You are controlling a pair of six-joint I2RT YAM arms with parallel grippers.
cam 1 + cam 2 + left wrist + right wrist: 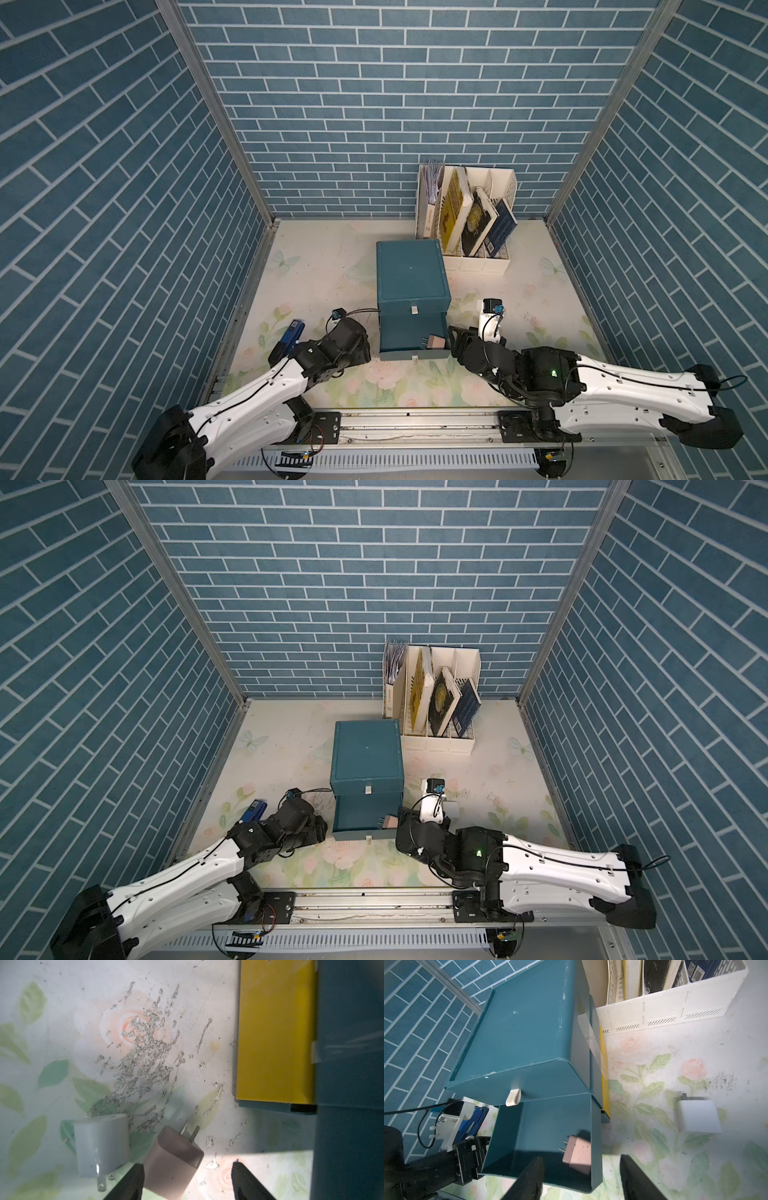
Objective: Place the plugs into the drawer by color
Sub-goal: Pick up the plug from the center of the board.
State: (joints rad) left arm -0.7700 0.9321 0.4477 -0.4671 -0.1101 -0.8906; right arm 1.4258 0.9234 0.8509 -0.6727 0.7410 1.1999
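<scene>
Pink plug (577, 1154) on its side inside pulled-out teal drawer (542, 1126)

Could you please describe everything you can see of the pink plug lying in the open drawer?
The pink plug is a small rounded cube, matte and plastic-looking, with two metal prongs. It lies on its side on the floor of the pulled-out drawer, beside its wall at a front corner, prongs pointing inward. Nothing grips it.

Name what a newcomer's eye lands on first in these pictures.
The dark teal drawer cabinet at mid-table draws the eye, with one drawer pulled out and a pink plug lying in its corner. Behind it stands a white file rack of leaning books. In the left wrist view, a second pink plug and a white plug lie on the floral table.
</scene>
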